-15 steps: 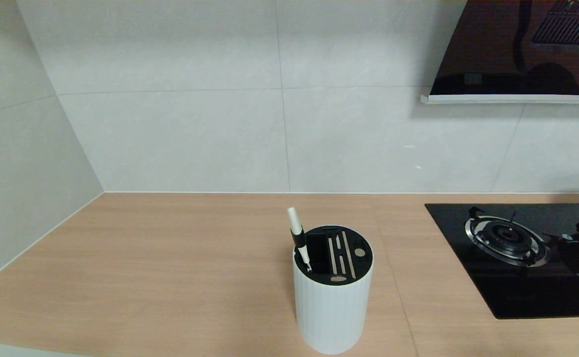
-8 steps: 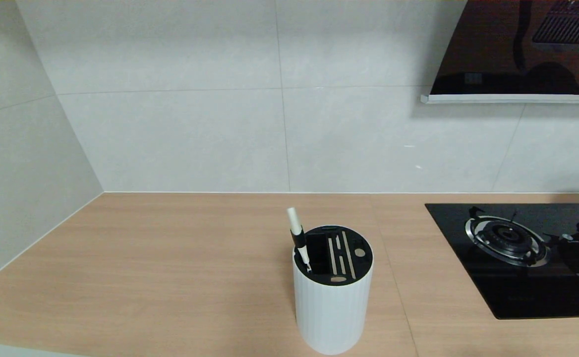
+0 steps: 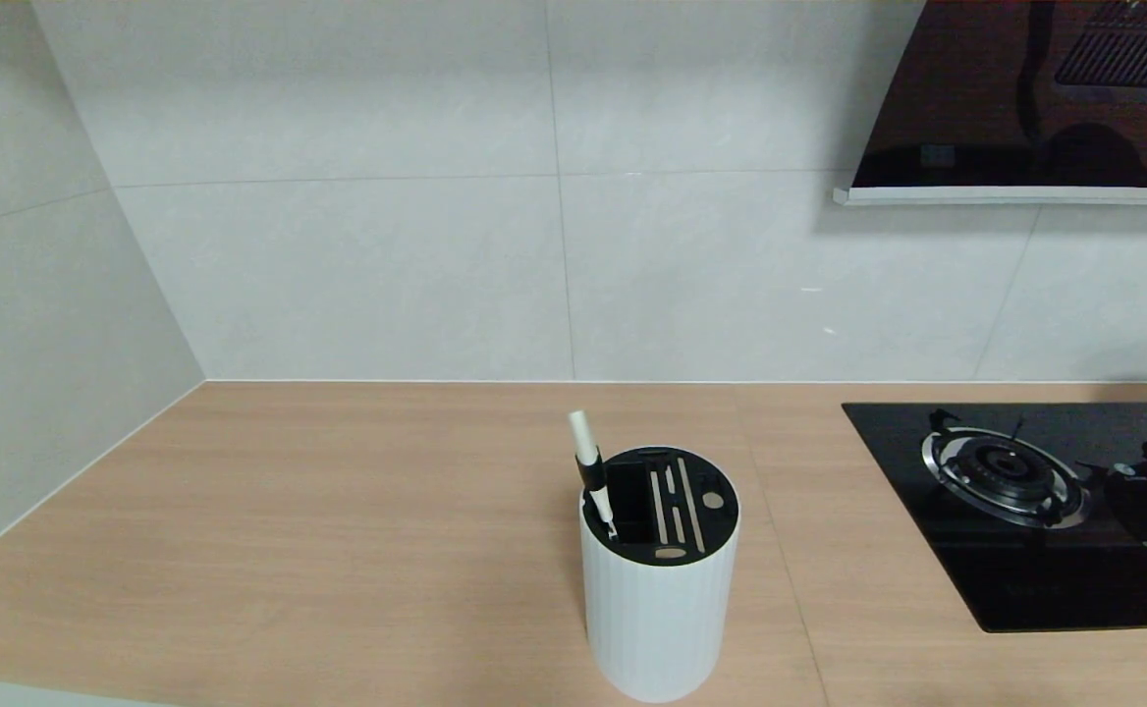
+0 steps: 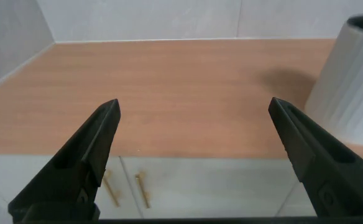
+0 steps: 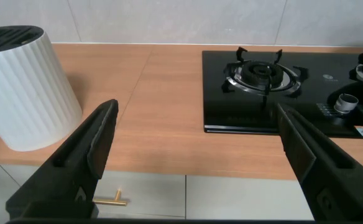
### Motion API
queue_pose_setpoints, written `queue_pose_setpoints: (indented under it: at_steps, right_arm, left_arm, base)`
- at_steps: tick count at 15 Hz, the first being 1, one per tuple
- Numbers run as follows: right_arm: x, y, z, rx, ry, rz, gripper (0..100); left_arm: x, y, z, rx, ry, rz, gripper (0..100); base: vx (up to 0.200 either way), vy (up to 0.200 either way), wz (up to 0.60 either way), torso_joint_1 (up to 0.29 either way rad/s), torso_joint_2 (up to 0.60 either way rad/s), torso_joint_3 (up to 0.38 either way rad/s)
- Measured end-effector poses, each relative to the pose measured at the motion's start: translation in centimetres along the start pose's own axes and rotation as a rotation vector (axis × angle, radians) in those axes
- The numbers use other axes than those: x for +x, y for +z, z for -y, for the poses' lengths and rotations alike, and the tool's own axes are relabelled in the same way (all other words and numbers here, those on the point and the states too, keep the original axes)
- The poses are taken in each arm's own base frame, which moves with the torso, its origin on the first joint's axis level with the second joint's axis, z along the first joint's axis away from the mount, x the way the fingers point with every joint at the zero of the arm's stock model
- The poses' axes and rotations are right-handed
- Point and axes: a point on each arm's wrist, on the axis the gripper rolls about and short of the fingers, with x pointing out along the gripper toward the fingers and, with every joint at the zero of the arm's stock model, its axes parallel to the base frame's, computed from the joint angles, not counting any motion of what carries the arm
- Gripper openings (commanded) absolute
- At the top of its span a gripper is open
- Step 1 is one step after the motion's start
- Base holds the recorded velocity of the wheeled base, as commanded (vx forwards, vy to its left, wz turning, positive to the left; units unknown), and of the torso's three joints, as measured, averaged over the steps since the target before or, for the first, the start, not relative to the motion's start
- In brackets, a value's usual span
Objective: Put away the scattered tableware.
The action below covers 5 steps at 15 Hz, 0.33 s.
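Observation:
A white ribbed utensil holder (image 3: 659,604) with a black slotted top stands near the counter's front edge; it also shows as the holder (image 4: 349,87) and the holder (image 5: 26,87) in the wrist views. One utensil with a white and black handle (image 3: 588,466) stands tilted in a slot at its left side. My left gripper (image 4: 194,118) is open, held in front of the counter edge to the holder's left. My right gripper (image 5: 197,124) is open too, off the counter's front edge between holder and stove. Neither holds anything.
A black gas stove (image 3: 1035,506) takes up the counter's right part, with burners (image 5: 261,73) and knobs. A dark range hood (image 3: 1035,98) hangs above it. Tiled walls close the back and left. Cabinet fronts with brass handles (image 4: 141,190) lie below the counter edge.

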Motion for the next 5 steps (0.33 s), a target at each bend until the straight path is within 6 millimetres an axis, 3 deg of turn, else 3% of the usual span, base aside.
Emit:
queue_pose_setpoints:
  at_steps: [5]
  right_arm:
    - [0.0,0.0,0.0,0.002,0.0,0.0,100]
  left_arm:
    - [0.0,0.01,0.0,-0.002,0.0,0.0,100]
  base:
    - [0.0,0.0,0.0,0.0,0.0,0.0]
